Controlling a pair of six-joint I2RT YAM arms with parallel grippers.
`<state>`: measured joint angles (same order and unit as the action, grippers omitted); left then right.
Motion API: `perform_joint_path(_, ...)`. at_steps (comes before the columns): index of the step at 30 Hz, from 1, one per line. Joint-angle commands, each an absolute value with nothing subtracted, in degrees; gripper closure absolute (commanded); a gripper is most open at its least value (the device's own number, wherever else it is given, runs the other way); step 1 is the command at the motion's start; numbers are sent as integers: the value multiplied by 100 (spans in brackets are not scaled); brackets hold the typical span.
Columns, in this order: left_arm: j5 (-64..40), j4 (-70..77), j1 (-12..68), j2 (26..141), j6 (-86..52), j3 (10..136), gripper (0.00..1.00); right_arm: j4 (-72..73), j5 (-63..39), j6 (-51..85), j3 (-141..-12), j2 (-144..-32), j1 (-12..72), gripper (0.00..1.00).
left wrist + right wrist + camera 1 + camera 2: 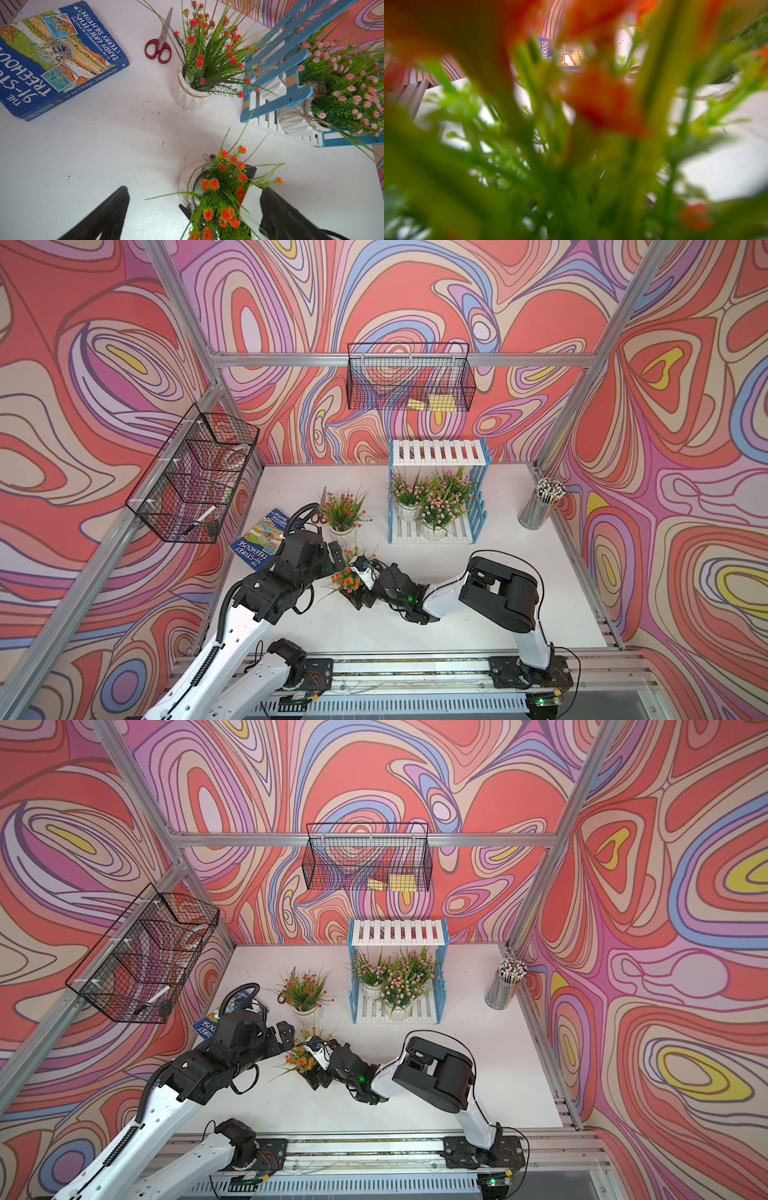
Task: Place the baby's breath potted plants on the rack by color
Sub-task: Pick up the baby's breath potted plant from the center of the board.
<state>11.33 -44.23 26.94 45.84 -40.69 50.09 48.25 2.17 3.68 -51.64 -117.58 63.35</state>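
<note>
Orange plant (pixel 225 182) – R hand (pixel 355 581) wide round pot (pixel 183 180); grip?

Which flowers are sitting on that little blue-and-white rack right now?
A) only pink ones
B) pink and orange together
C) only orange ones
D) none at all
A: the pink plants stand on the lower shelf of the rack, its top shelf is bare, and one orange plant and the other orange plant are both off the rack, to its left.
</note>
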Motion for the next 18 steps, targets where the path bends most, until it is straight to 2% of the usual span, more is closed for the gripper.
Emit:
perform_joint_path(1,1160,-4323,2663,4579,-4140,4933,0,5021,364,361,-5131,-11364,6354,22)
perform_joint_path(10,1150,-4271,2663,4570,-4148,4840,0,5030,443,330,-5080,-11204,6354,22)
perform_joint_path(18,1237,-4232,2667,4544,-4175,4838,0,4756,647,227,-5013,-10615,6354,22)
